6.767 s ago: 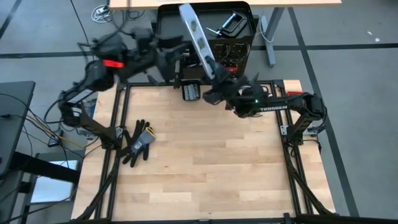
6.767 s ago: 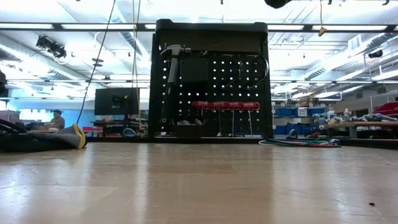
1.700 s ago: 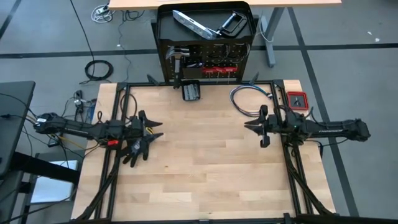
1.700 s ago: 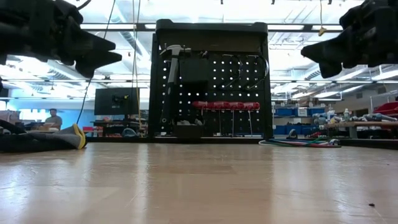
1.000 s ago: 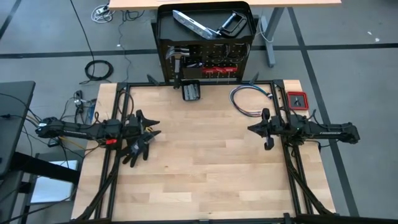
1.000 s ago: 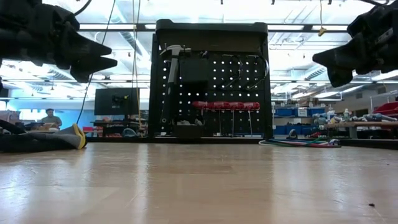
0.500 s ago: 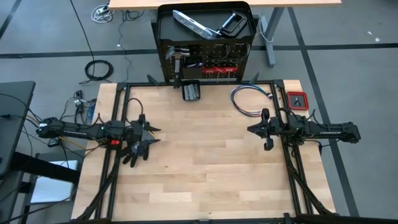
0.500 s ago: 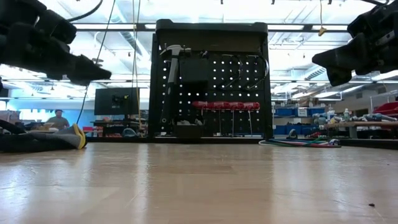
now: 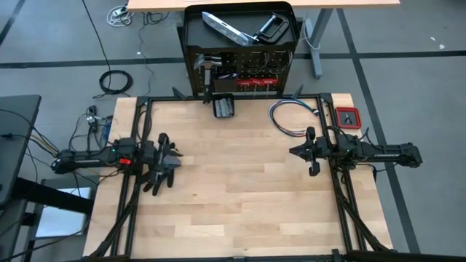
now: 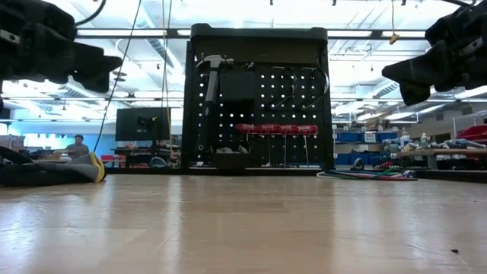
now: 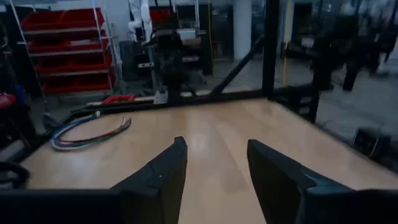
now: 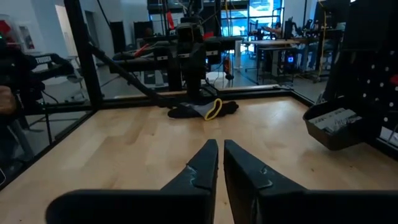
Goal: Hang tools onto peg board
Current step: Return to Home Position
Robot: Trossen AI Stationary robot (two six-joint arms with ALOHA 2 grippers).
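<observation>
The peg board (image 10: 281,99) stands upright at the table's far edge, under a black tray (image 9: 240,13). A hammer (image 10: 207,84) and a row of red-handled drivers (image 10: 275,129) hang on it. A grey metal piece (image 9: 226,29) and a C-clamp (image 9: 271,28) lie in the tray. My left gripper (image 9: 177,151) hovers level at the table's left side, over the black glove (image 9: 162,173), open with nothing between its fingers (image 11: 214,143). My right gripper (image 9: 293,151) hovers level at the right side, shut and empty (image 12: 221,144).
A small black box (image 9: 223,107) hangs low on the peg board. A bundle of cables (image 9: 291,116) and a red item (image 9: 348,116) lie at the far right. Bare wood lies between the two grippers. A person sits in the room far behind (image 10: 76,144).
My left gripper has moved down and to the left, to above the glove. My right gripper has moved down and to the right.
</observation>
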